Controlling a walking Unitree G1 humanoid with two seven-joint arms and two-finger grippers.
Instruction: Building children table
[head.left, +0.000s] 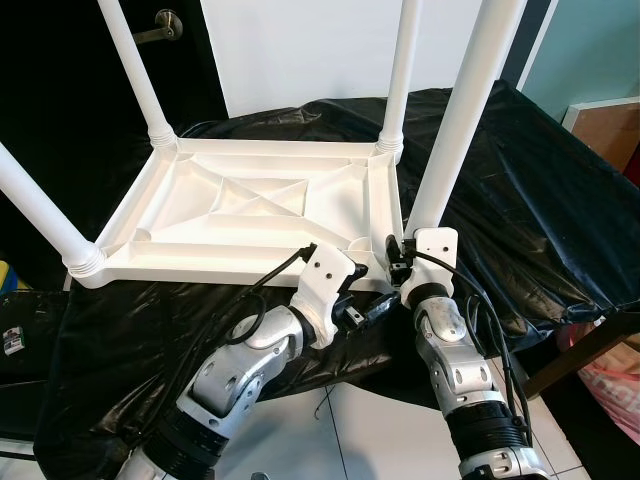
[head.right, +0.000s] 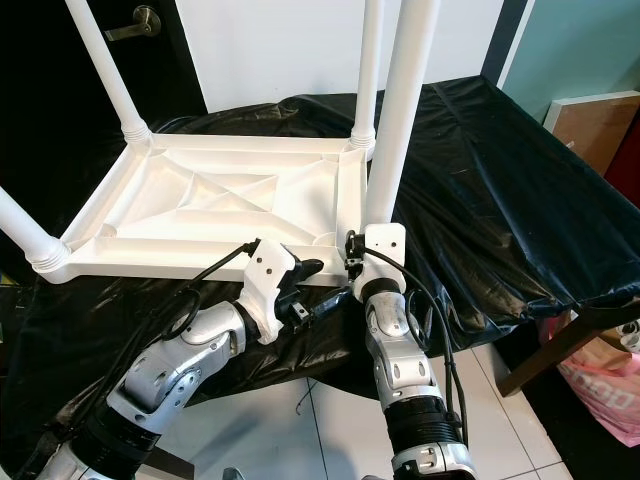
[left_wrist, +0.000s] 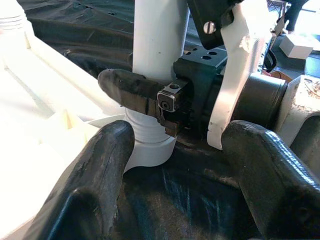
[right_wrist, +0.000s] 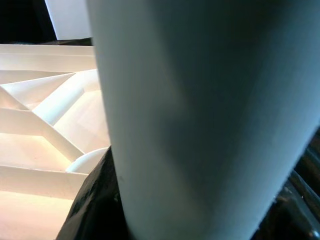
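An upturned white plastic tabletop (head.left: 240, 190) lies on a black cloth (head.left: 520, 180). Three white legs stand in its far-left, far-right and near-left corners. A fourth white leg (head.left: 460, 110) stands upright at the near-right corner, its foot in the socket (left_wrist: 150, 150). My right gripper (head.left: 395, 262) is shut around the low end of that leg; one of its fingers (left_wrist: 125, 85) wraps the leg in the left wrist view. My left gripper (head.left: 368, 290) hovers open just in front of the same corner, nothing between its fingers (left_wrist: 105, 165).
The cloth drapes over the front edge onto white floor tiles (head.left: 370, 430). A wooden table edge and a pink bag (head.left: 615, 385) are at the lower right. A dark door with a handle (head.left: 160, 28) stands behind on the left.
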